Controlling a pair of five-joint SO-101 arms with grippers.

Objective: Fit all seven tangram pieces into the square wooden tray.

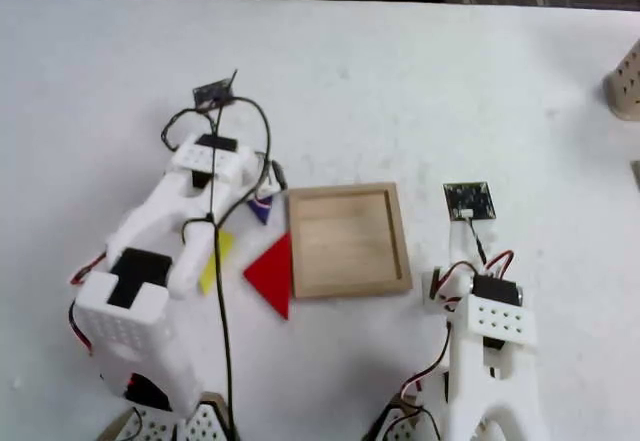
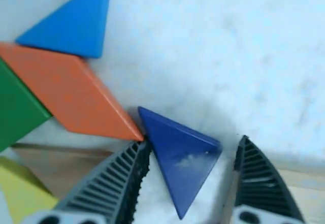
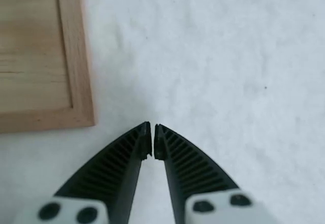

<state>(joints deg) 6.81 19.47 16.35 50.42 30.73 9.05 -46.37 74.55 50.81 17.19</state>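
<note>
The square wooden tray (image 1: pixel 348 286) lies in the middle of the table with nothing inside it. My left gripper (image 2: pixel 194 144) is open and straddles a dark blue triangle (image 2: pixel 183 155), which lies flat on the table by the tray's left edge (image 1: pixel 261 209). Close to it lie an orange parallelogram (image 2: pixel 76 97), a light blue triangle (image 2: pixel 76 26), a green piece (image 2: pixel 12 107) and a yellow piece (image 1: pixel 215 261). A red triangle (image 1: pixel 272 273) touches the tray's left side. My right gripper (image 3: pixel 152 132) is shut and empty, just off the tray's near right corner (image 3: pixel 76 97).
The left arm (image 1: pixel 170 231) covers several pieces in the high view. A small circuit board (image 1: pixel 469 201) with a cable is mounted on the right arm, another board (image 1: pixel 213 90) on the left arm. A pale object (image 1: pixel 625 86) stands at the far right edge.
</note>
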